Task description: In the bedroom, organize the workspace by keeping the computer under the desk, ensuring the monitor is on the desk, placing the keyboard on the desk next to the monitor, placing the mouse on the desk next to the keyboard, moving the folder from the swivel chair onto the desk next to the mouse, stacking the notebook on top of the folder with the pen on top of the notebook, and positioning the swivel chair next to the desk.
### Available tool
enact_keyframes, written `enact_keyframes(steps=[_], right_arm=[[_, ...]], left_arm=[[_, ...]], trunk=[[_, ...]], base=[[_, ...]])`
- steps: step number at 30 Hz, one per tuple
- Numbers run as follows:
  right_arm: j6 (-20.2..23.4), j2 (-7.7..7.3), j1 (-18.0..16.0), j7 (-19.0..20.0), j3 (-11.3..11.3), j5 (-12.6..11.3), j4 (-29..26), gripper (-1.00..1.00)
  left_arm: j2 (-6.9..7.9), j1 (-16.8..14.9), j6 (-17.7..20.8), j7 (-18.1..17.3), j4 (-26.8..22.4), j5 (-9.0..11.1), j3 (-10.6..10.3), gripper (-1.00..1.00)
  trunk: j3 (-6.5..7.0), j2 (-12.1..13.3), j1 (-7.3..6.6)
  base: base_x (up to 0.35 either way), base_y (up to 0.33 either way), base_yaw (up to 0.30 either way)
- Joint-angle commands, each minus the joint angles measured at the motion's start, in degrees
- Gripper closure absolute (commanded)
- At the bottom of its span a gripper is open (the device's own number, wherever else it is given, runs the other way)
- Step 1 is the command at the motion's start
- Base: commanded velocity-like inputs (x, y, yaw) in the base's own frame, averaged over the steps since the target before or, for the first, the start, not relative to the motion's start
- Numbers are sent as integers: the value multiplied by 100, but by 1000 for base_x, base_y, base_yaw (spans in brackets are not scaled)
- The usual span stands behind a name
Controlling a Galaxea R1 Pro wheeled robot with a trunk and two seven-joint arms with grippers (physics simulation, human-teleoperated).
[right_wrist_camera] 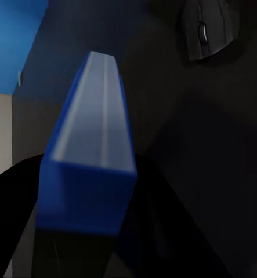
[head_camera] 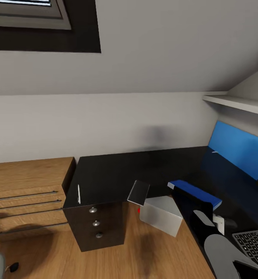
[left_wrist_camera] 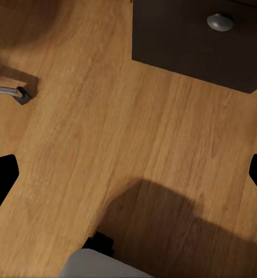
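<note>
Folder carried over the desk toward its spot by the mouse

The right gripper [right_wrist_camera: 84,231] is clamped on the near end of the blue folder [head_camera: 196,192], holding it edge-up over the black desk [head_camera: 117,174], likely so it can be laid flat near the mouse [right_wrist_camera: 208,29], which lies farther along the desktop. The keyboard [head_camera: 255,244] sits at the near right. The pen [head_camera: 78,193] and notebook [head_camera: 139,192] wait on the desk's left part, the computer [head_camera: 161,215] beneath. The left gripper [left_wrist_camera: 128,174] hangs spread wide and empty over the floor.

Right arm [head_camera: 222,248] — smooth grey rounded shell, black inner segments; left claw fingertips [left_wrist_camera: 2,174] — flat black.
</note>
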Motion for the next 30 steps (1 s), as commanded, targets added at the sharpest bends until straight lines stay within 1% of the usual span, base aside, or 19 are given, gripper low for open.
enact_keyframes(steps=[1, 30], right_arm=[[-6, -2, -4, -23, -1, -11, -8, 100], [17, -5, -4, -24, 0, -56, -8, 100]], left_arm=[[6, -4, -23, 39, -4, 44, -49, -100], [6, -4, -23, 39, -3, 44, -49, -100]], trunk=[[-9, -7, 1], [-9, -7, 1]], base=[[0, 0, 0], [5, -1, 0]])
